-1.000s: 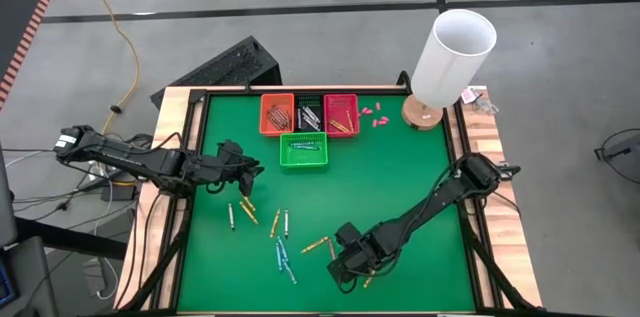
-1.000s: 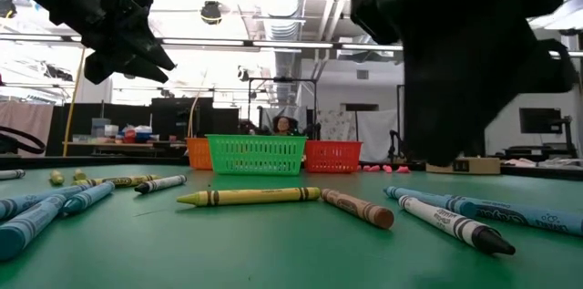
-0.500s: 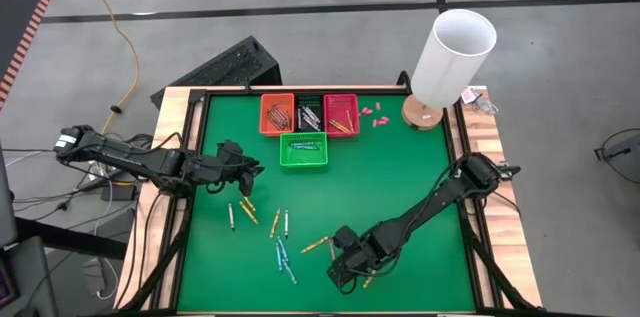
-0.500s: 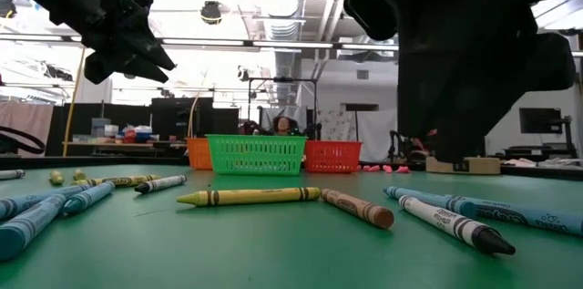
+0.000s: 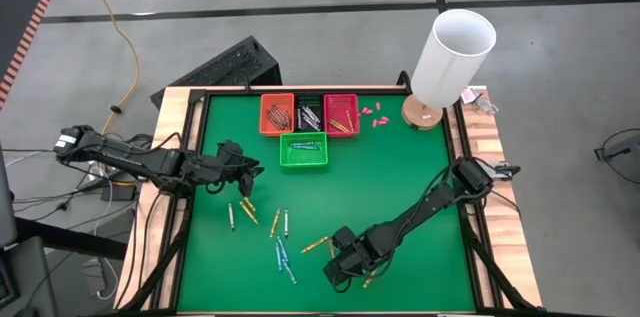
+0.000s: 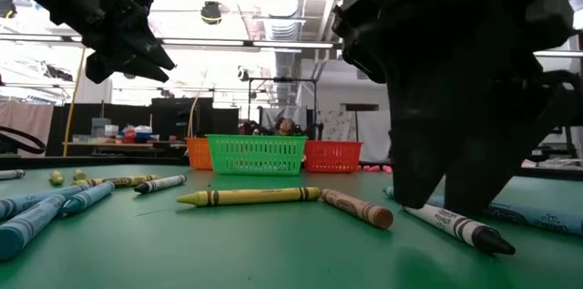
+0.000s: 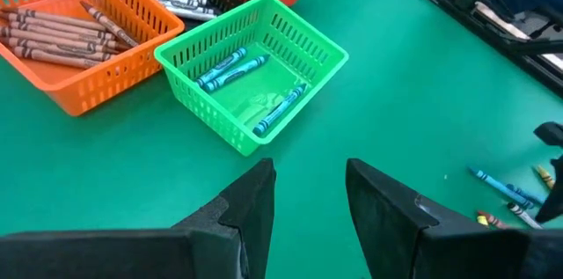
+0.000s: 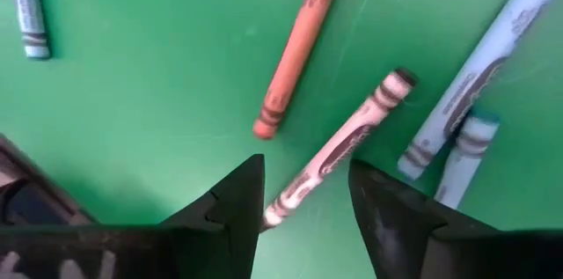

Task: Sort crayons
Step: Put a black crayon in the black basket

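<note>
Step in hand: pick-up. The right gripper [image 8: 303, 213] is down at the near middle of the green table [image 5: 400, 177], jaws spread and straddling a white paper-wrapped crayon with a black tip [image 8: 339, 149]; no grip yet, the crayon lies flat on the mat with one end between the fingers [image 8: 237, 198]. In the low view the same gripper [image 6: 428, 200] stands right over that crayon [image 6: 455, 226].

Just beside it lie a brown crayon [image 8: 301, 46] and two pale blue crayons [image 8: 479, 77], close enough to get nudged.

The left gripper [image 7: 308, 204] hovers over the left part of the table, jaws apart and holding nothing, aimed at the green plastic basket [image 7: 255, 77], which has blue crayons in it. An orange basket [image 7: 75, 50] holds brown ones; a black basket [image 5: 309, 114] and a red basket [image 5: 341, 113] sit alongside.

More loose crayons [image 5: 282, 242] are scattered mid-table, so sorting is partway.

Next move, as a judgement: lower slightly, centre the jaws on the crayon's body, close, lift. The black basket looks like its bin, though that is hard to confirm.
</note>
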